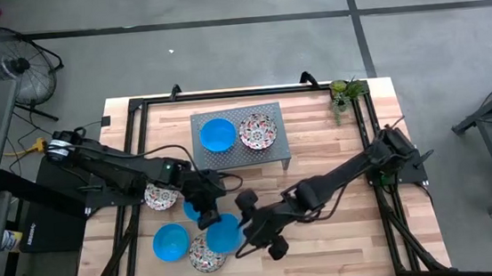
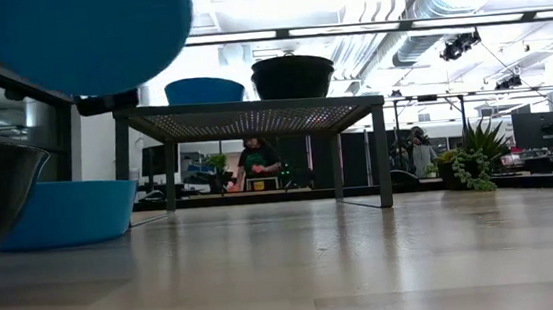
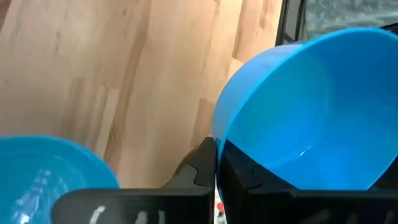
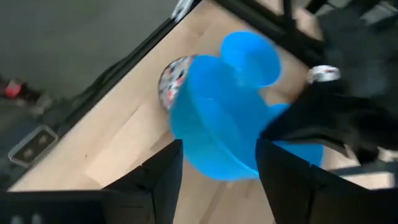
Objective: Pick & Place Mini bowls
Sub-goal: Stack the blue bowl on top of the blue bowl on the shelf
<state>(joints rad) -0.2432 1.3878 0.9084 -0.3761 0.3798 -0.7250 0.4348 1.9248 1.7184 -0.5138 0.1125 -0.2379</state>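
A blue mini bowl (image 1: 223,234) hangs tilted above the table's near part, with my left gripper (image 1: 210,217) shut on it. My right gripper (image 4: 217,177) is open, and its fingers stand on either side of the same bowl (image 4: 211,134). On the wood rest another blue bowl (image 1: 170,243), a patterned bowl (image 1: 205,255), a second patterned bowl (image 1: 159,197) and a blue bowl (image 1: 192,210) half hidden by my left gripper. A blue bowl (image 1: 217,134) and a patterned bowl (image 1: 258,131) sit on the grey perforated stand (image 1: 276,151). My left gripper pinches the blue bowl's rim (image 3: 219,134), one finger (image 3: 239,174) inside the bowl and one finger (image 3: 199,168) outside. It comes slanting down from the table's left. The bowl is tilted and lifted clear of the table (image 2: 75,37). My right gripper flanks the bowl with open fingers; whether they touch it, I cannot tell.
The stand stands at the table's far middle. A small green plant (image 1: 345,92) is at the far right corner. Bare wood lies to the right of the stand and along the near right. Dark frame rails (image 1: 129,130) run along the table's edges.
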